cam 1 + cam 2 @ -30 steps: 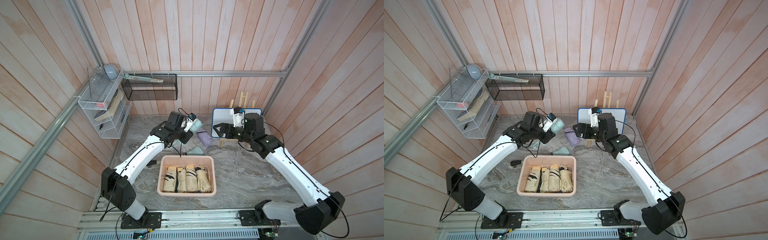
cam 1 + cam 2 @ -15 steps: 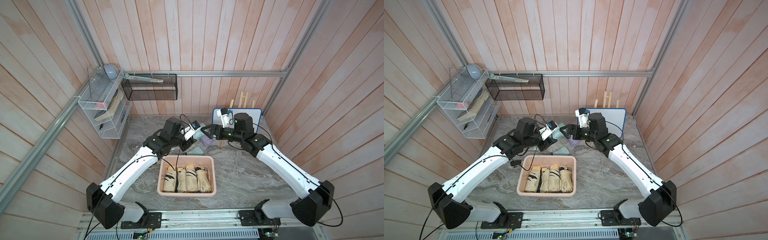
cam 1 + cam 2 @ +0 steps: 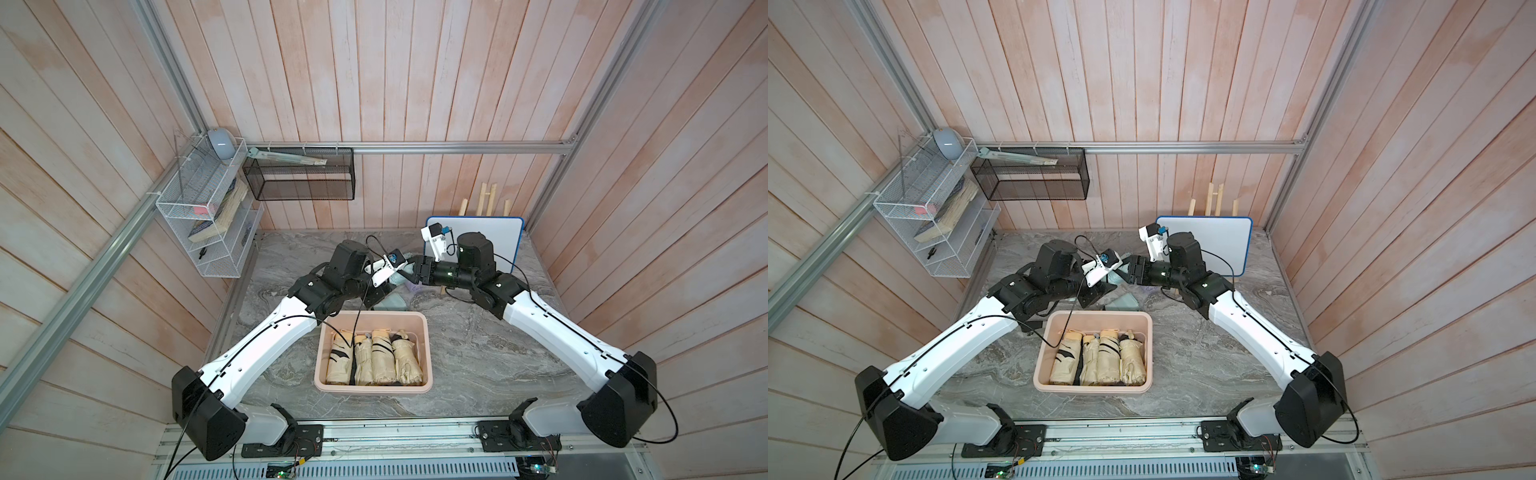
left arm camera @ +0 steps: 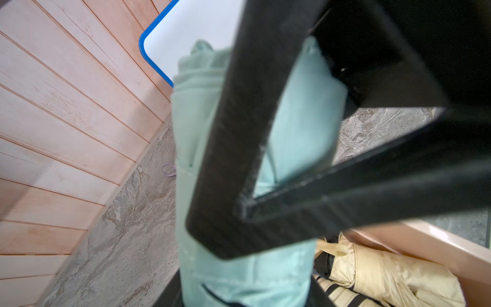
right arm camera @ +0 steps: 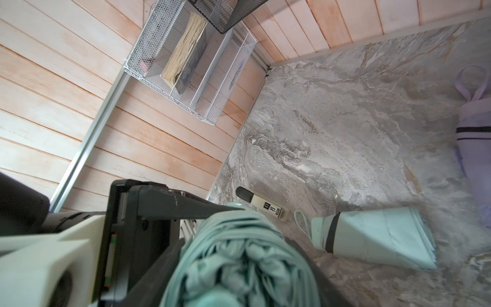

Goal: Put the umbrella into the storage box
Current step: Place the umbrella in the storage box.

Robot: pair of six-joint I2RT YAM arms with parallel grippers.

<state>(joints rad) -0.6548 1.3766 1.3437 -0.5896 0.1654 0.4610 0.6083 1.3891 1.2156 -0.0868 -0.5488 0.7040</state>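
Left gripper: gripping one end of the mint umbrella; its jaws are pressing into the fabric from both sides.
Right gripper: closing around the umbrella's other end; its black fingers have not clamped the fabric yet.
Umbrella: being held off the table by the left gripper, just behind the box; not lying in it.
Box: sitting on the table; four beige umbrellas are lying side by side in it.
Table: a mint sleeve and a lilac bundle are lying on it near the grippers.
Whiteboard: leaning against the back wall behind the right arm.
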